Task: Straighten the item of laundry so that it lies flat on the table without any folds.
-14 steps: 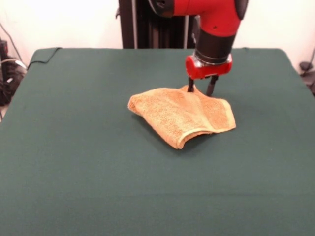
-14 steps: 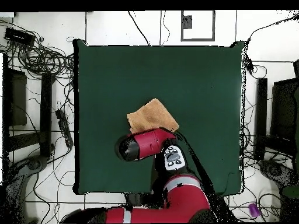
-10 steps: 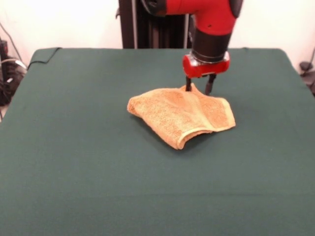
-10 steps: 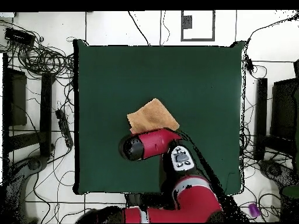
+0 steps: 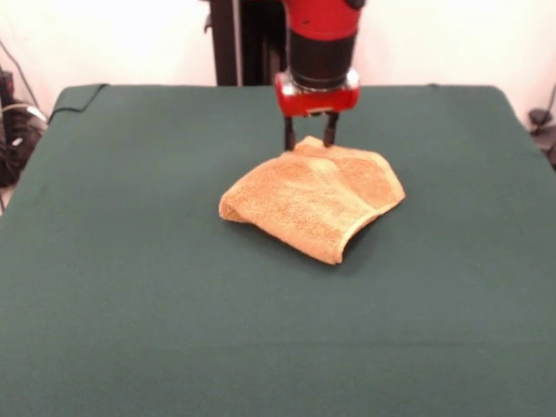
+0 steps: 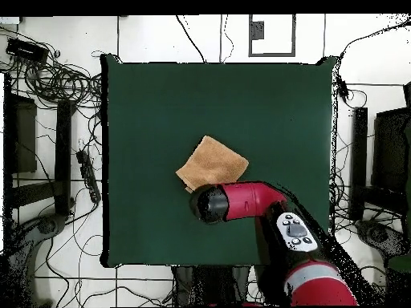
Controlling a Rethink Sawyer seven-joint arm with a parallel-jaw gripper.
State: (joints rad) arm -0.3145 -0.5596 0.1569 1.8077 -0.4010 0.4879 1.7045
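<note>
The item of laundry point(image 5: 313, 200), an orange-tan terry towel, lies crumpled and folded over itself near the middle of the dark green table point(image 5: 130, 287). My gripper point(image 5: 309, 139) rises at the towel's far edge. Its two dark fingers straddle a raised corner of cloth but do not hold it. A hemmed fold bulges at the towel's near right. In the overhead view the towel point(image 6: 213, 163) shows as a rough diamond on the table point(image 6: 273, 112), and the red arm's wrist point(image 6: 213, 203) covers its lower corner and hides the gripper.
Green cloth surrounds the towel on all sides. Cables and dark equipment point(image 6: 48, 80) lie on the floor past the table's edges in the overhead view. A black column point(image 5: 228, 42) stands behind the table's far edge.
My gripper has moved left in the front view. The towel has stayed in about the same place.
</note>
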